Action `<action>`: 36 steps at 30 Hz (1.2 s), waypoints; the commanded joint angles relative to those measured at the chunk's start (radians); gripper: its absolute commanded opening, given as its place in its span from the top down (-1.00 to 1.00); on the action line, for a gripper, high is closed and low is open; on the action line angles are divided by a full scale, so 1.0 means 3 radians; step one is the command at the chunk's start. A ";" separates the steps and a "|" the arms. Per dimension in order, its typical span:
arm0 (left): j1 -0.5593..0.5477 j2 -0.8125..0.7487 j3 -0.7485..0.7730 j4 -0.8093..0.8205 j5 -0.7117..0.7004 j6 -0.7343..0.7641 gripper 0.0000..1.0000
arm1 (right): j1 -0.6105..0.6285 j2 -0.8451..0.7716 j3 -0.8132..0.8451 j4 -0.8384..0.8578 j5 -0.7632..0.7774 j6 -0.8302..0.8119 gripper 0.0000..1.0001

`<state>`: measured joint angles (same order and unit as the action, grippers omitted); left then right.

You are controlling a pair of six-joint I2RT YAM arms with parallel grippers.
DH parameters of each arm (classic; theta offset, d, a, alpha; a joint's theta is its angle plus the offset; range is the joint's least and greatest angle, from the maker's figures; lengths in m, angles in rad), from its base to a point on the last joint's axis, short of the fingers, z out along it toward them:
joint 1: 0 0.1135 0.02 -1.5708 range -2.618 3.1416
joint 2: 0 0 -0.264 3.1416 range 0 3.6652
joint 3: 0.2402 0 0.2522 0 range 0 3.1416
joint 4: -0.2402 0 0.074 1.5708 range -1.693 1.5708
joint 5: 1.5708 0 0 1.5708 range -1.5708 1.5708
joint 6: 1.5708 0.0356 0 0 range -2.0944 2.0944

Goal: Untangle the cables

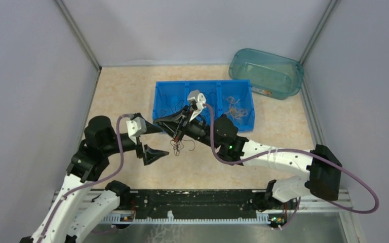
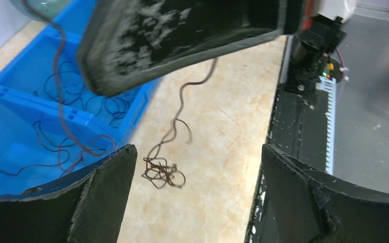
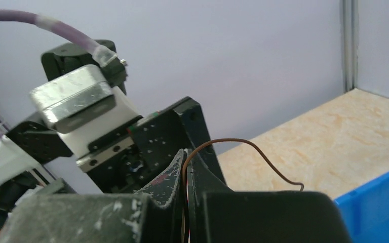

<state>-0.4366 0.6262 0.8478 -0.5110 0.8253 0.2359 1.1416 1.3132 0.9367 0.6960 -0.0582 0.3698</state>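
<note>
Right hand (image 3: 186, 169) clamped on brown cable (image 2: 162, 171)
Left hand (image 2: 196, 154) fingers wide apart, empty (cable's knot dangles over worktop (image 2: 223, 126), beside blue bin (image 2: 10, 96)).

Tangled cables (image 1: 177, 147), blue bin (image 1: 158, 101) just behind

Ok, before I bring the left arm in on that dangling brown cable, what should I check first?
1. Right gripper shut on the brown cable: ok.
2. Left gripper open with nothing in it: ok.
3. Knot at the cable's lower end worked loose: not ok, it is bunched up.
4. Knot in line with the gap between the left fingers: ok in the left wrist view.
5. Knot hanging free of the table: cannot tell.
6. Hanging stretch outside the blue bin: ok, it drops in front of it.
</note>
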 commanded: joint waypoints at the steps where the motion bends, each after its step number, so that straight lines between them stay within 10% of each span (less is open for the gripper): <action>1: 0.0000 -0.0103 -0.0090 0.0437 -0.0342 -0.0289 -0.96 | 0.0078 0.0041 0.0273 0.0353 -0.0028 0.0111 1.00; 20: 0.0001 -0.0788 -0.0060 0.0122 -0.0051 -0.0031 -0.97 | 0.0416 0.0080 0.0754 0.0297 0.0203 -0.0150 1.00; 36: -0.0002 -0.0373 -0.0199 0.1279 0.0123 -0.1046 -1.00 | 0.0596 0.0275 0.0968 0.0418 0.0121 -0.0037 1.00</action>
<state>-0.4362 0.4908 0.7845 -0.2497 0.7971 -0.0166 1.2991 1.3857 1.1576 0.7666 -0.0051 0.3450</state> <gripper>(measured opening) 0.998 0.006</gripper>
